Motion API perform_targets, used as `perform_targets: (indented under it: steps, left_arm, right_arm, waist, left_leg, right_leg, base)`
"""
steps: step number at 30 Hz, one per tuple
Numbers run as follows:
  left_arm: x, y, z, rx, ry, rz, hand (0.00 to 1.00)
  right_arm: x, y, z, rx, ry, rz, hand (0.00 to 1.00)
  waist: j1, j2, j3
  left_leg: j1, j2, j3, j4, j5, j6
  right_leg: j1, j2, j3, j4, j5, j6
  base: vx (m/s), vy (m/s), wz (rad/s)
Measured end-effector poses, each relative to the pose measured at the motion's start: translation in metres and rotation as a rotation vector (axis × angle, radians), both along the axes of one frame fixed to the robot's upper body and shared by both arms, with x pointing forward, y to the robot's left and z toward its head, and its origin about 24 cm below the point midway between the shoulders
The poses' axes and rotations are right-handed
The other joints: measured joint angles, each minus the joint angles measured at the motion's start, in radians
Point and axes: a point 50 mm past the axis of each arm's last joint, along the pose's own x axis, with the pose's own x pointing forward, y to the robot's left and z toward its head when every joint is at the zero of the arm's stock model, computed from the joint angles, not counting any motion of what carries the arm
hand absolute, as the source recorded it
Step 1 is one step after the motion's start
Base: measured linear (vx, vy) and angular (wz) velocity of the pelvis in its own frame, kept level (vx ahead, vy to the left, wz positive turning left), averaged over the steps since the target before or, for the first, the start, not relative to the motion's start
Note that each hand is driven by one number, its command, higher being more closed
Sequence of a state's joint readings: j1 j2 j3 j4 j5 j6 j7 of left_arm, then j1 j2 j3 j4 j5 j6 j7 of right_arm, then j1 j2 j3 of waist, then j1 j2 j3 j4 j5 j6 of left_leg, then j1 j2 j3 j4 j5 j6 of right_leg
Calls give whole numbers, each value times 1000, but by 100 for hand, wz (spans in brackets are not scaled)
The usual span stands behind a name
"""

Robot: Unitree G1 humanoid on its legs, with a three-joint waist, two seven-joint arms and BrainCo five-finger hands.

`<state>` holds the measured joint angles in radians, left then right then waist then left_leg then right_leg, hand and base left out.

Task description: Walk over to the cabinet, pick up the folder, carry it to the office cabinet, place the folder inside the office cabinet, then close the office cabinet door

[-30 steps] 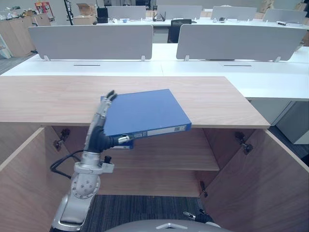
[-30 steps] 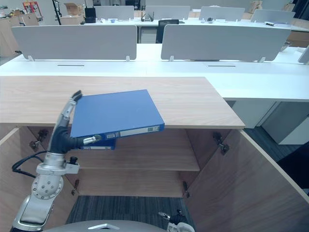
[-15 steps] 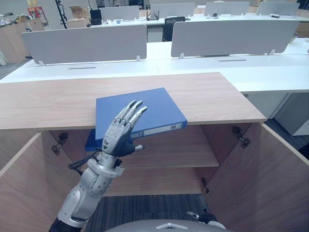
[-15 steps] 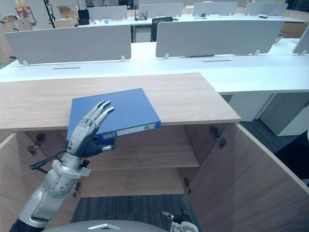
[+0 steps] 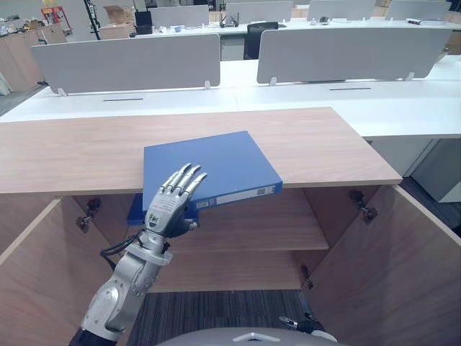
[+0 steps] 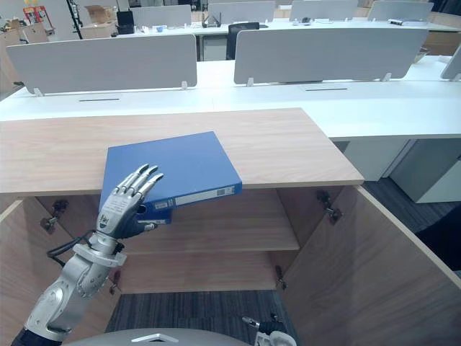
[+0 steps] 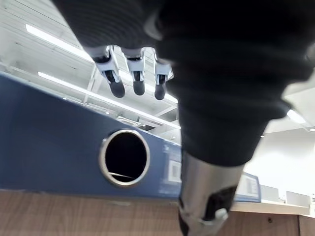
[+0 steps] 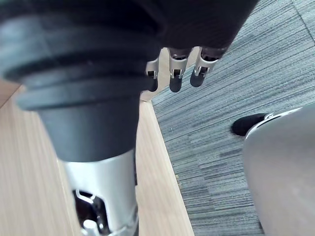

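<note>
Item: blue folder (image 5: 209, 166). It lies on the office cabinet's wooden top (image 5: 72, 148), with its spine end jutting past the front edge above the shelf (image 5: 266, 227).

Left hand (image 5: 167, 209): you see it raised at the overhanging corner, fingers straight and spread across the cover, unclenched. You cannot tell whether they touch. The spine's ring hole (image 7: 125, 157) faces its wrist camera.

Right hand (image 8: 173, 69): fingers relaxed, holding nothing, above grey carpet (image 8: 236, 83) beside a wooden panel.

Cabinet doors (image 5: 389, 274): both swung wide.
</note>
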<state>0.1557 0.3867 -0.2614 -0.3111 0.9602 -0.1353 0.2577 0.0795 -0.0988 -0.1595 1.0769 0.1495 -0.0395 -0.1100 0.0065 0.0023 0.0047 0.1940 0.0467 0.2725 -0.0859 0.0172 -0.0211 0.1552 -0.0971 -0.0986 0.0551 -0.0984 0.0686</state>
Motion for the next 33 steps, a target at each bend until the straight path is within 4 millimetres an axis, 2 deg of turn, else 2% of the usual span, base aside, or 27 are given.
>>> perform_targets:
  steps: [9,10,13,16,33]
  left_arm:
    - [3,6,-6,40,8,82,0]
    - [3,6,-6,41,10,84,100]
    - [5,10,-14,61,40,114,100]
    - [7,15,-13,79,29,145,100]
    - [23,24,17,85,-168,169,100]
  right_arm:
    - [0,1,0,4,0,3,0]
    - [0,1,0,5,-2,3,0]
    - [1,1,0,6,-7,4,0]
    - [0,1,1,13,-15,8,0]
    - [1,1,2,19,-37,12,0]
  waist:
    - [-4,-8,5]
    - [-6,-8,6]
    - [-12,-7,6]
    - [-14,-8,6]
    - [-29,-3,1]
  left_leg:
    - [16,0,4,0,-10,1]
    - [16,0,5,0,-10,1]
    - [16,1,7,0,-12,-1]
    - [16,2,11,0,-14,-3]
    - [14,6,35,0,-18,-6]
  right_leg:
    - [23,0,1,-20,8,7]
    - [23,0,1,-20,8,7]
    - [23,0,3,-24,8,7]
    - [23,1,5,-27,10,11]
    - [15,7,32,-43,26,11]
  base:
    - [-1,-1,-1]
    - [0,0,0]
    - [0,0,0]
    - [1,-4,-1]
    - [-8,-10,-4]
